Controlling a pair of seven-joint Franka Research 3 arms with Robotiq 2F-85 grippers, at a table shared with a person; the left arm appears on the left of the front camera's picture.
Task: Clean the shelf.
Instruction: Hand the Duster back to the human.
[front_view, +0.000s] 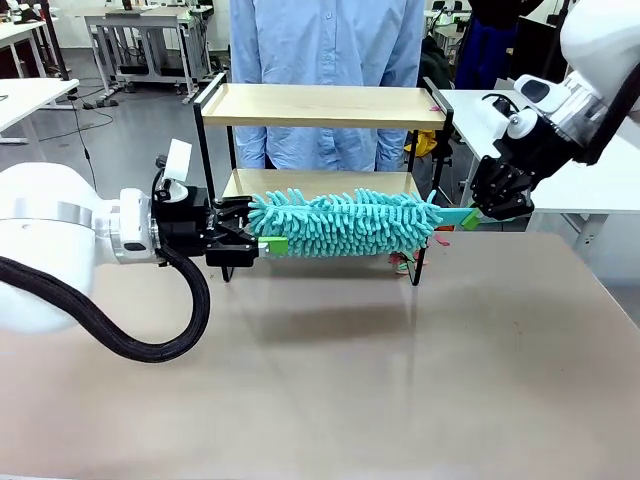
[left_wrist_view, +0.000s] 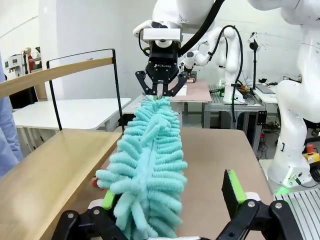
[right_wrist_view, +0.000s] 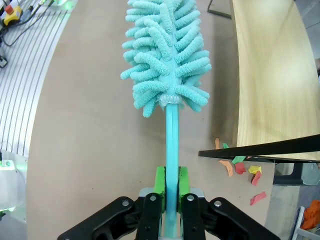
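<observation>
The shelf (front_view: 320, 105) stands at the table's far side, two light boards in a black frame; its lower board (left_wrist_view: 45, 170) runs along the left of the left wrist view, and the board (right_wrist_view: 270, 75) also shows in the right wrist view. A fluffy teal duster (front_view: 345, 222) hangs level in front of the lower board. My right gripper (front_view: 482, 210) is shut on its teal handle (right_wrist_view: 171, 150). My left gripper (front_view: 255, 230) stands open around the duster's free end (left_wrist_view: 147, 200), with its green pads (left_wrist_view: 232, 187) on either side of the fluff.
A person in a blue shirt (front_view: 325, 40) stands right behind the shelf. Small coloured paper scraps (right_wrist_view: 242, 167) lie on the brown table (front_view: 350, 380) by the shelf's right leg. White tables stand to both sides farther back.
</observation>
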